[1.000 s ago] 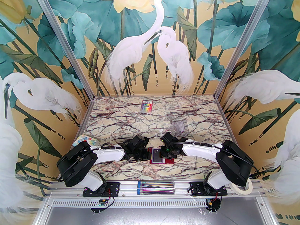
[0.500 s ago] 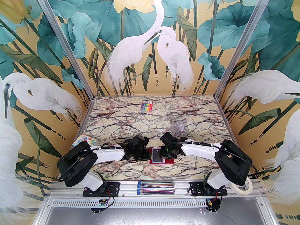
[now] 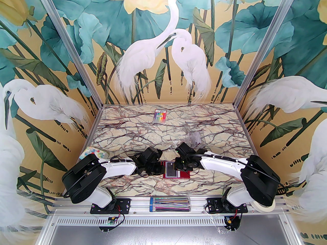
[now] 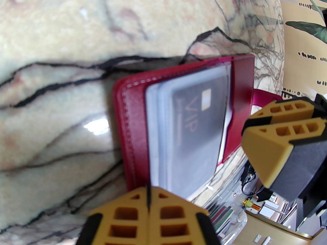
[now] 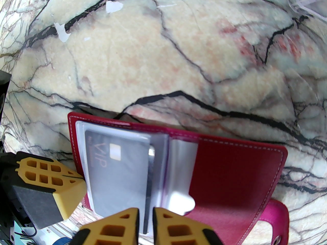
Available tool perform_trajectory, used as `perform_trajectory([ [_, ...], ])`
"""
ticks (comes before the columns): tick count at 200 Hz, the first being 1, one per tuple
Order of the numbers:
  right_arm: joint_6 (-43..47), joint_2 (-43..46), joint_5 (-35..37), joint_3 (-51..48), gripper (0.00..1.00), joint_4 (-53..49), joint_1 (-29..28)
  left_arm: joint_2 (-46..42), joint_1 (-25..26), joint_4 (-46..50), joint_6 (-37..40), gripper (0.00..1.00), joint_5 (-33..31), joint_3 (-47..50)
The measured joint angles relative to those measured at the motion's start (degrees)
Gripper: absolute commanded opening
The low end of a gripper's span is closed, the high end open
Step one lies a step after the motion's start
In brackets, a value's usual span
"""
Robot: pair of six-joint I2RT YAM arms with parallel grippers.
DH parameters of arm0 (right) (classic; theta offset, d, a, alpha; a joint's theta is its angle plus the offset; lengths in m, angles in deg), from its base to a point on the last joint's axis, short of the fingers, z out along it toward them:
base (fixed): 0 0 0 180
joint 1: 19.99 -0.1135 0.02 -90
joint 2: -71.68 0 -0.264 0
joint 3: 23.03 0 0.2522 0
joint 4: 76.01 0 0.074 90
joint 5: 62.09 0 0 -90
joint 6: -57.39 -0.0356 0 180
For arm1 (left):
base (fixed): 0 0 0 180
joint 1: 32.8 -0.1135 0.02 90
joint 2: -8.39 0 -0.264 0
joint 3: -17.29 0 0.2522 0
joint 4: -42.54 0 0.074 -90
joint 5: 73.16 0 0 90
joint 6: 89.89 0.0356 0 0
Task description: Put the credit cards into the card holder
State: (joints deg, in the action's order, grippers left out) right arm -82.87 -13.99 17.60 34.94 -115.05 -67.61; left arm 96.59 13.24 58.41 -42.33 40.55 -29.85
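Jaws, left gripper [image 4: 148, 187]: pressed together, with the tips at the left margin of the card holder [image 5: 230, 172]. Whether they pinch the cover or only bear down on it cannot be told.
Jaws, right gripper [image 5: 146, 210]: a narrow slit apart, with the dark edge of a credit card [image 5: 147, 187] standing in the slit. Whether the pads clamp that card or merely flank it cannot be told.

Location of work items: the card holder lies open on the marble table [image 5: 153, 47], toward the near side and between the two grippers. Its snap tab [image 5: 277, 221] points right. One grey VIP card [image 5: 117, 177] sits inside the left clear sleeve. The edge-on card stands at the fold, beside the loose sleeves [image 5: 178, 167].

Judged step: seating the second card in a sleeve.

Hazards from this position:

1. The card slips between two sleeves instead of into one. Cause: the sleeves are clear, limp and stacked close at the fold.
2. A card corner catches a sleeve lip and buckles it. Cause: a tilted approach.
3. The holder slides, or a cover folds over. Cause: the left tips lift off while the right arm pushes.
4. The card falls flat. Cause: the right jaws spread before it is seated.
5. The fingers collide. Cause: both grippers work just beside each other.
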Motion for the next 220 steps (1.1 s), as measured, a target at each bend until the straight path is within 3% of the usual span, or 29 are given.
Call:
perform_trajectory([
  [220, 0.24, -4.33, -0.61, -0.37, 0.11, 2.47, 0.0, 1.03, 0.11, -0.5, -0.02, 0.0, 0.24, -0.63],
])
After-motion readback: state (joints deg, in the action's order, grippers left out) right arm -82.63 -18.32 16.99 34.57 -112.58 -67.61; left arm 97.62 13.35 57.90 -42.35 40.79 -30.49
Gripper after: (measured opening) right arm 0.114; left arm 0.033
